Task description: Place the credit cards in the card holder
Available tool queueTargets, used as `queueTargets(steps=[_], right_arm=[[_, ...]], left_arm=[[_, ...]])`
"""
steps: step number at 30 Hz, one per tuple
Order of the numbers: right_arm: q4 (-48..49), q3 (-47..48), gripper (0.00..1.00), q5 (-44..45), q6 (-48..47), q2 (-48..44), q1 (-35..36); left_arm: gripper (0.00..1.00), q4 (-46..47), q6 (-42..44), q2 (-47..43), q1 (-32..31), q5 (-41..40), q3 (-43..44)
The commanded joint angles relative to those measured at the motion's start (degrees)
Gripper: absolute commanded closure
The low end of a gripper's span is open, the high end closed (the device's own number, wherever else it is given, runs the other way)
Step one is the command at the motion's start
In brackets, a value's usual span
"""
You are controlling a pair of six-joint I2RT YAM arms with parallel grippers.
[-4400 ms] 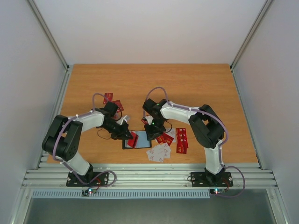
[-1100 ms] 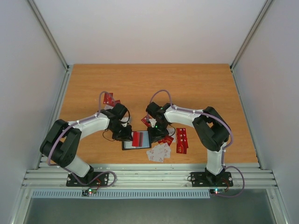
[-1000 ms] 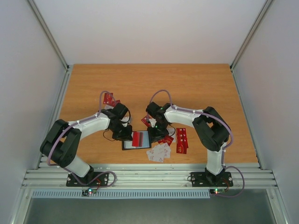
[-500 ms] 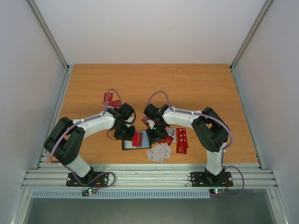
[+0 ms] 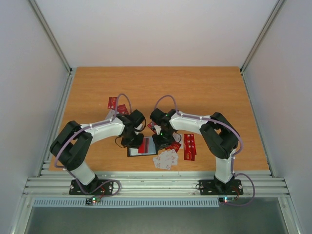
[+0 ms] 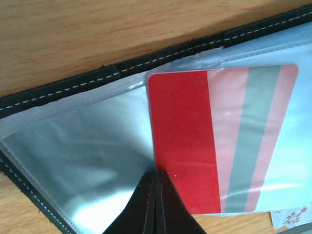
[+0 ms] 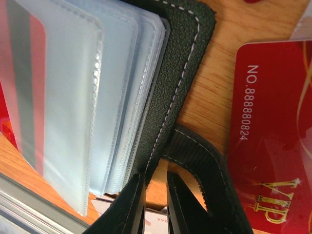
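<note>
Credit cards (image 5: 189, 146) lay strewn over the front part of the wooden table (image 5: 209, 92): a red stack off to the right of the card holder (image 5: 135, 151), a fan of white cards (image 5: 165, 159) just in front of its right corner, and a few more red ones behind the left arm. From where I stood, the card holder was lying open and flat between the two arms, close to the table's near edge, with its clear plastic sleeves facing up. One red card (image 6: 180, 141) sat part way inside a sleeve (image 6: 298, 156). Its bare, bright end stuck out over the middle of the holder, while the rest, crossed by a grey stripe, showed pale through the plastic. The left gripper (image 6: 157, 176) had its claw pressed together with nothing between the fingers, and the joined tips rested at the edge of that card's bare end. The right gripper (image 7: 155, 181) had its claw at the stitched black edge of the holder's right side, the two fingers only narrowly apart with nothing caught between them. Just beyond that edge a red VIP card (image 7: 265, 122) with a printed number lay flat on the wood beside the holder; I could not tell whether the two touched.
</note>
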Motion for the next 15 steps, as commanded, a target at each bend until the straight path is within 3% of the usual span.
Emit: queueTargets(steps=[1, 15], right_arm=[[1.17, 0.75, 0.85, -0.72, 1.31, 1.54, 0.66], [2.48, 0.10, 0.86, -2.20, 2.51, 2.20, 0.67]], left_arm=[[0.99, 2.45, -1.66, -1.45, -0.29, 1.51, -0.34], [0.96, 7.43, -3.64, -4.82, -0.33, 7.41, -2.76]])
